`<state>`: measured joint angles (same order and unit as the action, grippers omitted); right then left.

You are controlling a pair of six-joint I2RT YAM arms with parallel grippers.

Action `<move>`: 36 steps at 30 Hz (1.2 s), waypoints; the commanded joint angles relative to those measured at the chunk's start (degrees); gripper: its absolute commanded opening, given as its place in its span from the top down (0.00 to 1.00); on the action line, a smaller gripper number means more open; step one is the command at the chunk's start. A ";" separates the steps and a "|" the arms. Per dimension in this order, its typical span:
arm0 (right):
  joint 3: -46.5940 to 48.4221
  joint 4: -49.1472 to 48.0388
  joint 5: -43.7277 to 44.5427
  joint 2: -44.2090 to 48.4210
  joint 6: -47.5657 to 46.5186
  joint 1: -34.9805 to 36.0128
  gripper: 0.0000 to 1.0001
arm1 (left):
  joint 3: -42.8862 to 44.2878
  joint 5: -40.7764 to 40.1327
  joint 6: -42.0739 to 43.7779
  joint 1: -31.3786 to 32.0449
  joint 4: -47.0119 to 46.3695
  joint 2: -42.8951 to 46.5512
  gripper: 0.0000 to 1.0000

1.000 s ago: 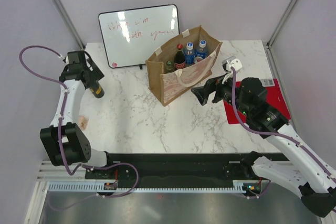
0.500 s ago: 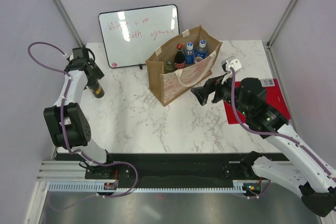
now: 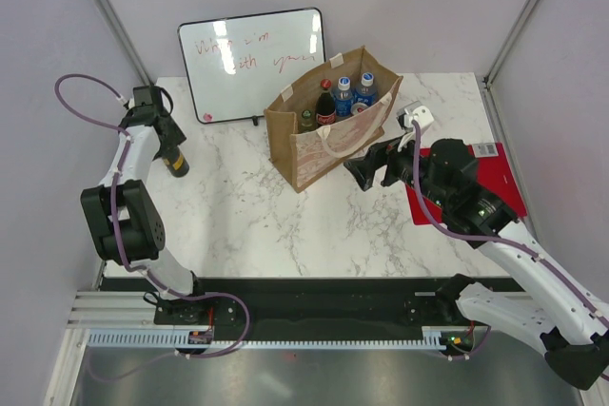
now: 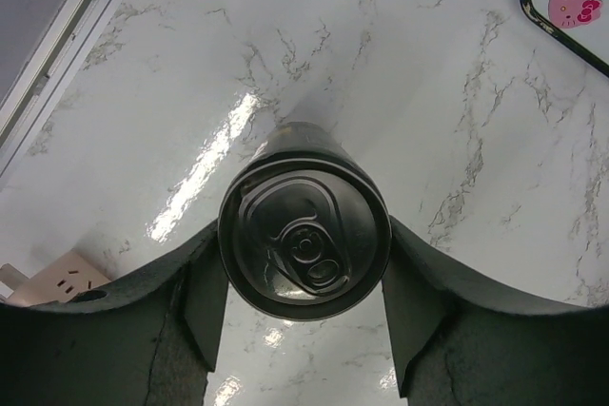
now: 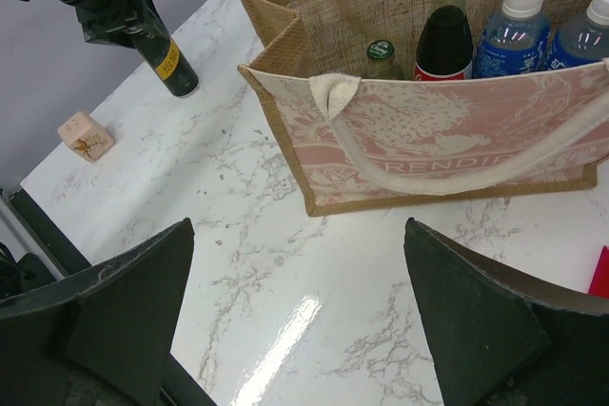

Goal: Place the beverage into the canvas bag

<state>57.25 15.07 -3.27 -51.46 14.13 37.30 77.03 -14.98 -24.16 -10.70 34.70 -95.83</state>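
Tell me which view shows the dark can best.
Left wrist: the can sits large, centred, lid and tab clear, between the fingers of the left gripper. Top external and right wrist show it small, side-on.

On my overhead feed I see a white marble table [image 3: 257,225] veined in grey, with pale grey walls around it. At its far edge stands a black-framed whiteboard [image 3: 252,64] with scrawled red writing; a pink cat-face magnet [image 4: 574,5] sits at its lower left corner. A small pale cube [image 5: 85,134] rests near the table's left edge. At the right lies a red mat [image 3: 509,178], with a barcode label [image 3: 484,149] at its far edge.
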 commanded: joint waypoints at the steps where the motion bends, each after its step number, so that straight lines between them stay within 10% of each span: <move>1: 0.49 -1.89 -1.21 -0.30 -0.42 0.23 0.02 | 0.75 -0.75 2.63 -0.20 -2.44 -1.02 0.61; 6: 0.40 -1.89 -1.13 -0.74 -0.33 0.23 0.02 | 0.22 2.93 3.16 0.24 -2.09 -0.24 0.98; 23: -1.62 -3.38 2.82 -1.54 -0.24 0.32 0.02 | 2.33 5.76 10.54 14.55 5.90 18.30 0.98; 36: -1.09 -3.29 13.69 0.31 5.97 0.23 0.02 | 33.94 6.09 7.20 31.87 19.18 18.58 0.98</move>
<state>55.81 13.87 2.44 -53.08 14.90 37.30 100.42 -10.11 -16.03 19.59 54.83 -79.40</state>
